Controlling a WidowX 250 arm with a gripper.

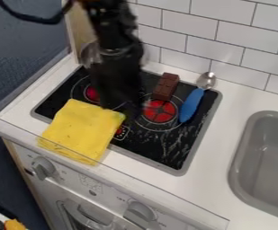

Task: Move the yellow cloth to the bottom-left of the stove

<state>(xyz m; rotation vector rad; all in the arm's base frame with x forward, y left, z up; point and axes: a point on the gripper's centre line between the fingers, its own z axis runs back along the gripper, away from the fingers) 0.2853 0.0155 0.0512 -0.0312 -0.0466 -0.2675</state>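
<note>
The yellow cloth [82,130] lies spread flat over the front-left part of the black stove [159,150], its lower edge lapping onto the white counter in front. The black gripper [129,112] hangs over the middle of the stove, beside the cloth's upper right corner. Its tips are blurred against the dark stove top, and I cannot tell whether they touch the cloth. The arm covers part of the stove's back-left area.
A brown chocolate bar [166,86] and a spoon with a blue handle [192,104] lie at the stove's back right. The grey sink [239,166] is at the right, and a tiled wall [204,48] stands behind.
</note>
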